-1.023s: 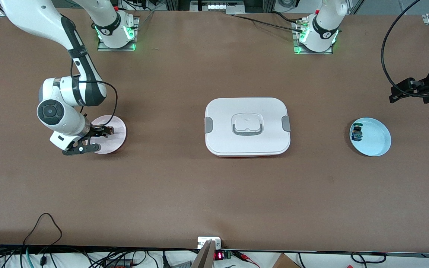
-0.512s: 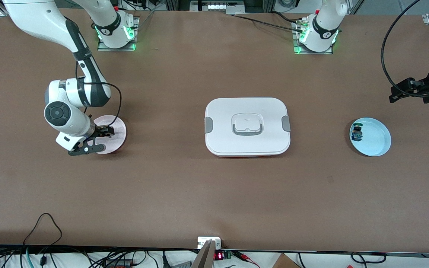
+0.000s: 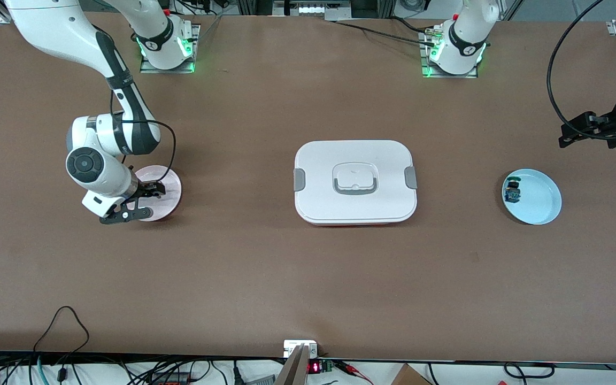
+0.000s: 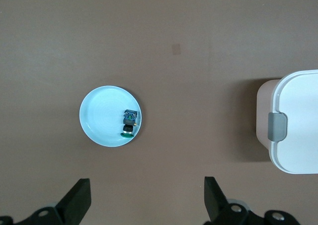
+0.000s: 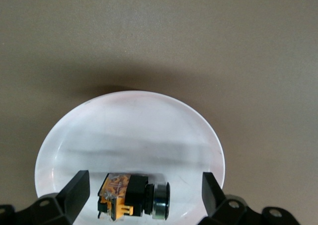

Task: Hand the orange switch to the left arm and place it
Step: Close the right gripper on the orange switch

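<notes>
The orange switch point(image 5: 130, 194), black with an orange section and a metal ring, lies on its side in the pink plate point(image 3: 170, 184), which looks white in the right wrist view point(image 5: 134, 125). My right gripper point(image 3: 151, 201) is low over that plate and open, with a finger on each side of the switch point(image 5: 145, 189). In the front view the switch is hidden by the gripper. The white box point(image 3: 355, 182) stands at mid-table. My left gripper point(image 3: 563, 135) waits open and empty high near the left arm's end of the table point(image 4: 146, 185).
A light blue plate point(image 3: 540, 202) at the left arm's end holds the small part with green cap and blue body point(image 3: 512, 191). Both show in the left wrist view, plate point(image 4: 99, 118) and part point(image 4: 129, 121), with the box's end point(image 4: 298, 120).
My right arm has shifted a little toward the box and the front camera, keeping its open gripper over the pink plate. The left arm has not moved.
</notes>
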Controlling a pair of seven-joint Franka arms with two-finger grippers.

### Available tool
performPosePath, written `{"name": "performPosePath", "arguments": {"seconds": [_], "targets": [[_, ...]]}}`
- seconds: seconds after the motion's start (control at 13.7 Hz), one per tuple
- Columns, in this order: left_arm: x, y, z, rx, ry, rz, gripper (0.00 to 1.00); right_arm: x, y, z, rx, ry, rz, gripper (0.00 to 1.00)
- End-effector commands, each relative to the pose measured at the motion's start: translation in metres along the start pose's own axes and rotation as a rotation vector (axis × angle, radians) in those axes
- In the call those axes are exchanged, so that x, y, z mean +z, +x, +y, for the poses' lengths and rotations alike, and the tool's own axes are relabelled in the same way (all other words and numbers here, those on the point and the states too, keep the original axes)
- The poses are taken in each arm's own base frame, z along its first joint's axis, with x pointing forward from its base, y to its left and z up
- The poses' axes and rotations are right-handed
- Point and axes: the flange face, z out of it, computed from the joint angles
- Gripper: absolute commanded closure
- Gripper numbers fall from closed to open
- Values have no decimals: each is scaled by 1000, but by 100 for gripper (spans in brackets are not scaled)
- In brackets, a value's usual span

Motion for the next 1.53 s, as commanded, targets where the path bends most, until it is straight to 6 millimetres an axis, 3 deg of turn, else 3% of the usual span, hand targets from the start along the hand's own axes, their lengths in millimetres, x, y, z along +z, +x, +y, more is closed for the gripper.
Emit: {"name": "performPosePath", "arguments": {"seconds": [0.0,0.73,1.46], "targets": [[-6,2,1,-4,-17,-3,0,8,-4,-4,8,-1,-1,0],[-6,2,1,-1,-12,-4,0,18,-11,-17,19,-1,-15,0],[-7,3,4,10,-4,-1,0,40,-30,-21,-17,-2,-45,0]]}}
